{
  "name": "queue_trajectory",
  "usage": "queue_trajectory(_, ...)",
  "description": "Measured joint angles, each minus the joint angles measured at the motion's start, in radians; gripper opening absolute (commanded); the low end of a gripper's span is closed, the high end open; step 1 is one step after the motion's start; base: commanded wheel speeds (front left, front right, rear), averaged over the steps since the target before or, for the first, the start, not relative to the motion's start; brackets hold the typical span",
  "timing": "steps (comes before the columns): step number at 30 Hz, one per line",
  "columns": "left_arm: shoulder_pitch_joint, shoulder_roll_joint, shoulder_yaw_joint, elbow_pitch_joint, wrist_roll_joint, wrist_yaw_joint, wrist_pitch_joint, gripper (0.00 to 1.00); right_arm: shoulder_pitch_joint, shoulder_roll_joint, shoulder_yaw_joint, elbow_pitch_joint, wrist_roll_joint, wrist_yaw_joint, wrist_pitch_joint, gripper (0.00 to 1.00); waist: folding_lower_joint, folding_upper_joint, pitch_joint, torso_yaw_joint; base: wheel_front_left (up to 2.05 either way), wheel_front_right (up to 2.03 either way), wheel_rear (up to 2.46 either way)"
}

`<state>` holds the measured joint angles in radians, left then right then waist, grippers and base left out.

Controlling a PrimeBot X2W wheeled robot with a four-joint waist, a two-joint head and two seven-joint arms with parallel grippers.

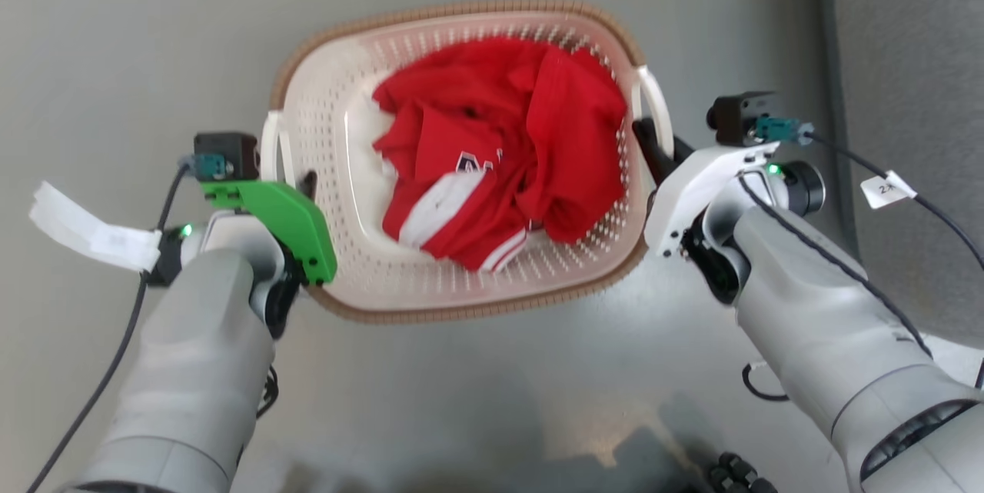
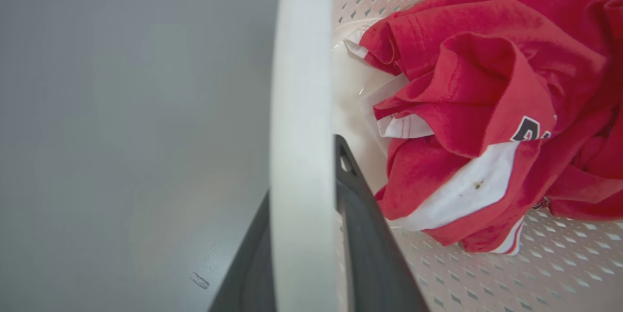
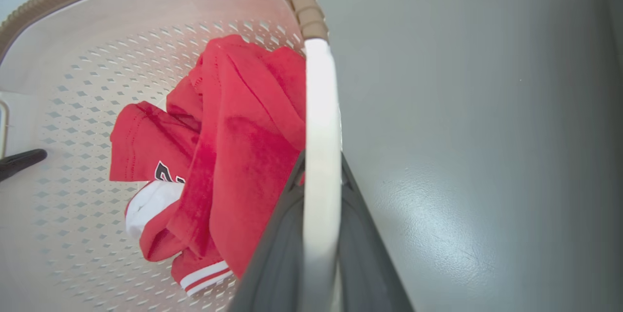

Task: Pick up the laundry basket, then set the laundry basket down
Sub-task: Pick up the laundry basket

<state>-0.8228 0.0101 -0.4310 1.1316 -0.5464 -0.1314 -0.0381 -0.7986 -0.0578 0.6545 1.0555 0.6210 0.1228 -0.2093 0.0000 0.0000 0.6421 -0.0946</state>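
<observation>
Between the two arms, over the grey floor (image 1: pixel 115 31), the laundry basket (image 1: pixel 338 108) lies level with a red shirt (image 1: pixel 507 139) heaped inside. The left tool (image 2: pixel 302 175) clamps the left loop handle (image 2: pixel 299 83) and the right tool (image 3: pixel 319 166) clamps the right loop handle (image 3: pixel 321 107), a matched hold likely meant to stop tipping.

Pale grey forearms (image 1: pixel 200 339); left hand (image 1: pixel 294 179) shelled green, right hand (image 1: pixel 655 145) white; black cables (image 1: pixel 115 370) carry white paper tags (image 1: pixel 885 189).
</observation>
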Motion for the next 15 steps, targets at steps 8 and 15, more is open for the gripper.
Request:
queue_trajectory(8,0.054,-0.002,-0.021,0.026,-0.04,0.0,0.031,0.0,0.038,0.005,0.051,0.018,0.047,0.0,0.065,0.0,0.0,0.0,-0.114,-0.011,0.0,0.0,0.0)
queue_trajectory(15,0.099,-0.002,-0.038,0.041,-0.058,0.0,0.067,0.0,0.073,0.006,0.1,0.026,0.075,-0.001,0.137,0.0,0.0,0.0,-0.2,-0.018,0.0,0.0,0.0)
